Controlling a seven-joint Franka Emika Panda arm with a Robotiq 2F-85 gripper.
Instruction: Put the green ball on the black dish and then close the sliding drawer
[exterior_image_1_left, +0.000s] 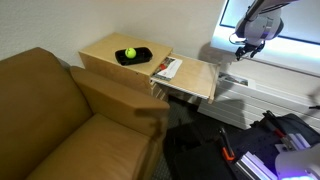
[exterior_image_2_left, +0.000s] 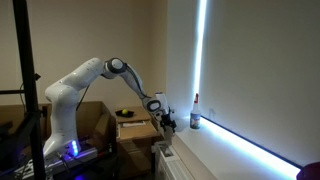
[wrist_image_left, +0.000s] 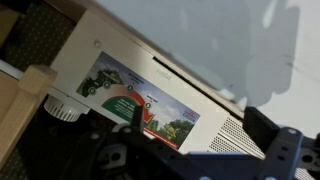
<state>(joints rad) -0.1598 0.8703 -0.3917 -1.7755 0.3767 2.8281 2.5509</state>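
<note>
Resting place of the green ball (exterior_image_1_left: 130, 53): on the black dish (exterior_image_1_left: 144, 57), on top of the wooden cabinet (exterior_image_1_left: 100, 50).
Sliding drawer (exterior_image_1_left: 195, 85): pulled out from the cabinet's side, standing open.
Drawer contents: printed white paper (exterior_image_1_left: 167, 69), lying flat.
Gripper (exterior_image_1_left: 244, 47): jaws spread wide, holding nothing, hanging in the air beyond the drawer, well apart from ball and dish.
Sofa (exterior_image_1_left: 45, 110): brown, just beside the cabinet.
</note>
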